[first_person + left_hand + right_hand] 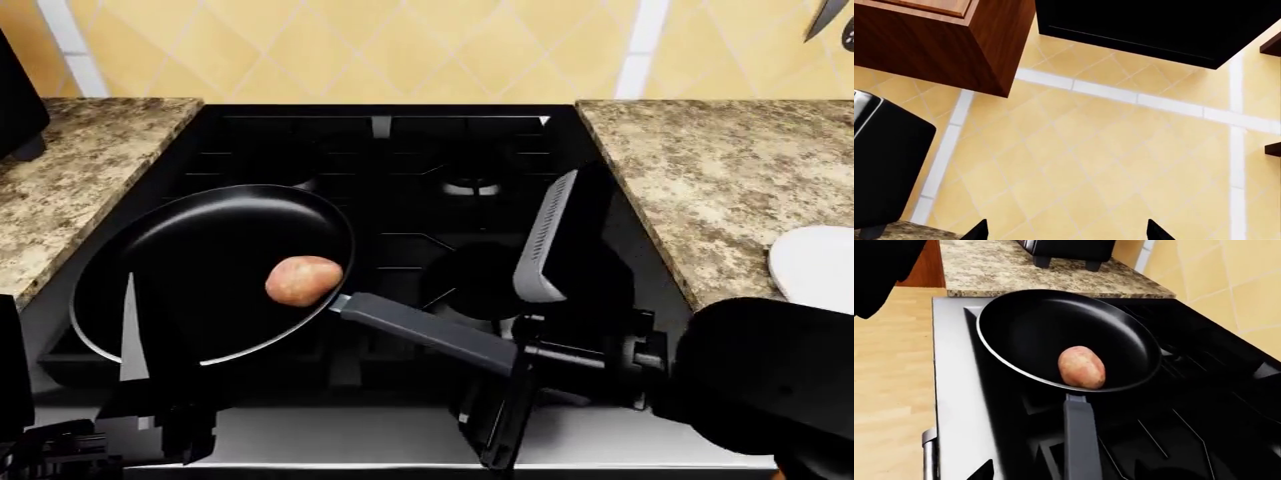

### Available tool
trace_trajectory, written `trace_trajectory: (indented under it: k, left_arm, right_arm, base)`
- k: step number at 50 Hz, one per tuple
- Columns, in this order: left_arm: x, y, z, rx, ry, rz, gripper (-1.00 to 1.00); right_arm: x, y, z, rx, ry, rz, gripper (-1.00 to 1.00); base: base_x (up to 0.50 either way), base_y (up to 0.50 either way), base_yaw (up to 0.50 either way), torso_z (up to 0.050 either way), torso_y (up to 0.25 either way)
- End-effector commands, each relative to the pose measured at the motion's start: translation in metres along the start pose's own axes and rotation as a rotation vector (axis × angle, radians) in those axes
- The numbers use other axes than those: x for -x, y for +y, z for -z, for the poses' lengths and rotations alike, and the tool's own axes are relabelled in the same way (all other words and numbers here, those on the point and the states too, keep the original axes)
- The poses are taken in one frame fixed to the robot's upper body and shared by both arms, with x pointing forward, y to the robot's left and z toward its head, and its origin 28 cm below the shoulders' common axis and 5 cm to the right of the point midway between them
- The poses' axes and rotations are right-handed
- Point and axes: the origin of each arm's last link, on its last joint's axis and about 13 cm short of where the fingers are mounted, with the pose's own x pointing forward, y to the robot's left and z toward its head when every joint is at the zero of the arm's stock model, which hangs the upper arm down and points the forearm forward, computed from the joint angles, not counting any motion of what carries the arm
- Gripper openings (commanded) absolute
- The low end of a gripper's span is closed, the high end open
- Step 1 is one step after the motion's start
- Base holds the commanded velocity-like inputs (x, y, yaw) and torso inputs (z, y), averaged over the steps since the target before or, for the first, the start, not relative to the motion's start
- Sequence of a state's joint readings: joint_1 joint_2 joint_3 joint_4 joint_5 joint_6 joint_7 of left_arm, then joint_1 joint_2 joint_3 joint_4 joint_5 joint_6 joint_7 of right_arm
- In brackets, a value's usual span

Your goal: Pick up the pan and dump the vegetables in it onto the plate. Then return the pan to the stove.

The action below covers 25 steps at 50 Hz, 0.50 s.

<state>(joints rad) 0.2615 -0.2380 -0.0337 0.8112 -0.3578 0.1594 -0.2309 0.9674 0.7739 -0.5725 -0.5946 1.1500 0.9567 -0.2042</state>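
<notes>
The black pan (200, 265) sits on the front left burner of the stove (454, 160), with the potato (303, 279) lying near the root of its handle (427, 335). In the right wrist view the potato (1081, 367) rests in the pan (1054, 330), and the handle (1081, 440) runs back between my jaws. My right gripper (521, 345) is open, one finger on each side of the handle's end. My left gripper (1067, 232) is open and empty, facing the tiled wall. The white plate (814, 265) shows at the right edge, on the counter.
Granite counters flank the stove, one on the left (80, 170) and one on the right (707, 180). A black toaster oven (1067, 250) stands on the left counter. A wooden cabinet (941, 40) and a black hood (1161, 25) hang above. The left arm's finger (130, 335) stands by the pan's near rim.
</notes>
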Motion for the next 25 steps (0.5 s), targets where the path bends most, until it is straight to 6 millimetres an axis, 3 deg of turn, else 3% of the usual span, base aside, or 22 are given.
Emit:
trace_trajectory:
  k: [1,25]
  left_arm:
    - [0.0,0.0,0.0,0.002,-0.001,0.001,1.0]
    - [0.0,0.002,-0.003,0.009,-0.012,-0.003,1.0]
  right_arm:
    - [-0.014,-0.006,0.009,-0.012,0.052,-0.006,1.0]
    - [-0.051,-0.026,0.013,-0.038,0.121,-0.033,1.0]
  base:
    - [0.0,0.0,0.0,0.0,0.0]
    - [0.0,0.0,0.0,0.0,0.0]
